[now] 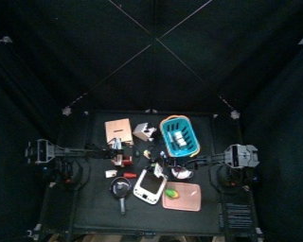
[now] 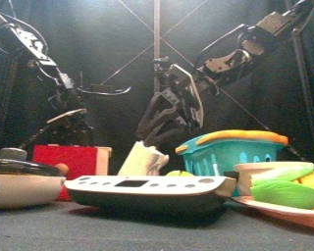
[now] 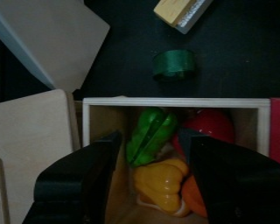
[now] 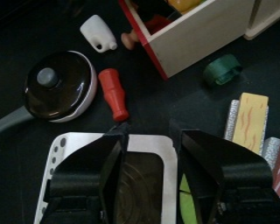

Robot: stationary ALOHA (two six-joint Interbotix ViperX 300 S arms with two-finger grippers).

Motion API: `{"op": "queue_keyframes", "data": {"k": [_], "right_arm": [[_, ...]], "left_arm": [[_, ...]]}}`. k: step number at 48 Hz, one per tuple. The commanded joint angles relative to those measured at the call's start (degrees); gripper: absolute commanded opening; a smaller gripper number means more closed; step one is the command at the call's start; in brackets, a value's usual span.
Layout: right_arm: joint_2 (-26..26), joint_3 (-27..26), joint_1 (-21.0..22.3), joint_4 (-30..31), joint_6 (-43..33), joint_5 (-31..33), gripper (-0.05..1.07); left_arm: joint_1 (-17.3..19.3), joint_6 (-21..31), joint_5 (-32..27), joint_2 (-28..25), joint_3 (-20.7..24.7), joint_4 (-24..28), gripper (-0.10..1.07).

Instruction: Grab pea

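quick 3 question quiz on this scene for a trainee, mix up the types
1. True or false: the left gripper is shut on the pea.
2. Where does the pea lie? A on the pan lid; B in the wooden box; C on the bare table.
3. Fill in: the basket is ____ in colour.

Key: 1 false, the jaws stand open above it; 2 B; 3 blue.
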State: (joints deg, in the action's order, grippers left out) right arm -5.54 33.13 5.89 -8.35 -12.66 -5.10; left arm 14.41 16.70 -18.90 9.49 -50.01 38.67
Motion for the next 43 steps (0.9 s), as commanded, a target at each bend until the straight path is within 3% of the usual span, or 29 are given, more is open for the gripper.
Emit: {"op": "queue_keyframes", "data": {"k": [1,18,43], "right_arm": [[1.93,-0.35,0.18,0.0,0.09,-0.53,0.81],[1.93,0.44,0.18,-0.18,0.09,-0.88,0.81],[1.93,0.53,-0.09,-0.26,0.09,-1.05,0.8]], "left_arm": [[0.18,0.0,0.18,-0.97,1.32,0.09,0.9],[0.09,0.0,0.18,-4.04,2.55,-0.09,0.88],[0.09,0.26,0.88,-3.08,2.46,-0.26,0.71]]}}
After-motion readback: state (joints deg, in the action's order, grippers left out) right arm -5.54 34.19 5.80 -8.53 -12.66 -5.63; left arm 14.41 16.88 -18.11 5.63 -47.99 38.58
